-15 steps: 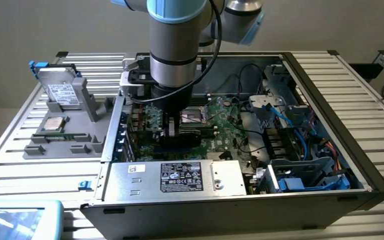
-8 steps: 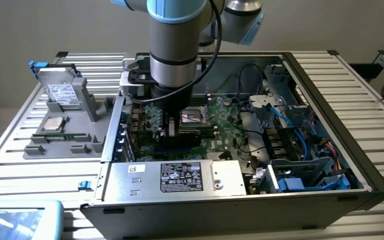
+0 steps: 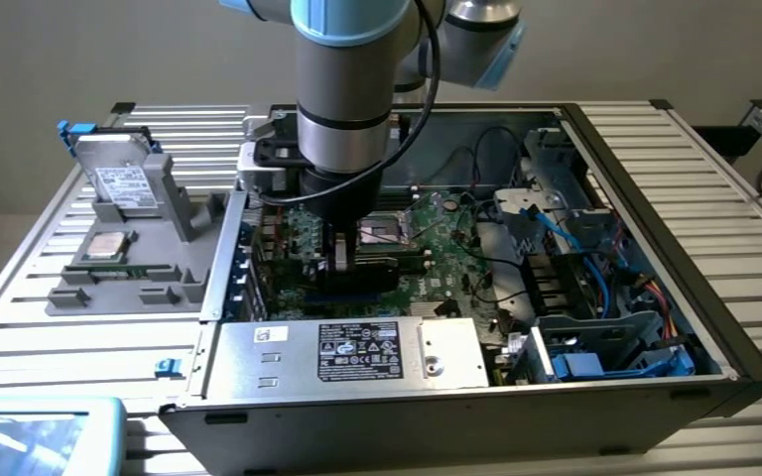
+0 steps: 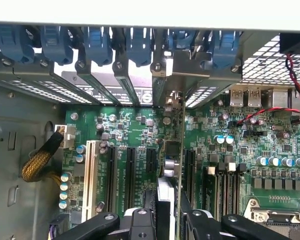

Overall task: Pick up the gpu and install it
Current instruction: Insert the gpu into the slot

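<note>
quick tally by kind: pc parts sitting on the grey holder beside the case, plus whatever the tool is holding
hard drive: 1
processor chip: 1
memory stick: 1
gpu, held in the tool: 1
total: 4

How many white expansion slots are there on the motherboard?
1. The white slot stands at the edge of the motherboard nearest the braided yellow cable, beside the long black slots. The gpu may hide others.
</note>
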`<control>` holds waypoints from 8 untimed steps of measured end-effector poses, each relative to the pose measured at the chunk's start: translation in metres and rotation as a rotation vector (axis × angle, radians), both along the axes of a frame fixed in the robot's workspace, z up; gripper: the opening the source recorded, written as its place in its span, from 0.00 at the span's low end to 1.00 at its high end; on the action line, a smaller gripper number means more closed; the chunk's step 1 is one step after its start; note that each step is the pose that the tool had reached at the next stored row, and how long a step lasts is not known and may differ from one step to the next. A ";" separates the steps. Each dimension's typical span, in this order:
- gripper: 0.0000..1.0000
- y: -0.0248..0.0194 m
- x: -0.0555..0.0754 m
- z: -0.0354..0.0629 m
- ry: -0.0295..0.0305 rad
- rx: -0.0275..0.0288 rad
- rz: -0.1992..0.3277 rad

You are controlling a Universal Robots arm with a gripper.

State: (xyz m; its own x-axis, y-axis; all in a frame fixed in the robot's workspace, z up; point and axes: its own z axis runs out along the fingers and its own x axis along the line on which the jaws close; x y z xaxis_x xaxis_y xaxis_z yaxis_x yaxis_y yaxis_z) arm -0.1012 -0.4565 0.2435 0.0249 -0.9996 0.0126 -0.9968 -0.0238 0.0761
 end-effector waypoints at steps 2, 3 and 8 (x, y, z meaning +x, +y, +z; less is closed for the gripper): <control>0.29 0.0000 0.000 0.0000 -0.0001 0.0009 0.000; 0.29 0.0000 0.000 0.0000 0.0000 0.0008 0.000; 0.29 0.0000 0.000 0.0010 -0.0001 0.0010 -0.002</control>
State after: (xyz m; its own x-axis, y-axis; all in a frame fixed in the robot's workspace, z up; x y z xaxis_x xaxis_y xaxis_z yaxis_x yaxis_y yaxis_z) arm -0.1012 -0.4565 0.2445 0.0230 -0.9997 0.0116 -0.9969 -0.0220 0.0760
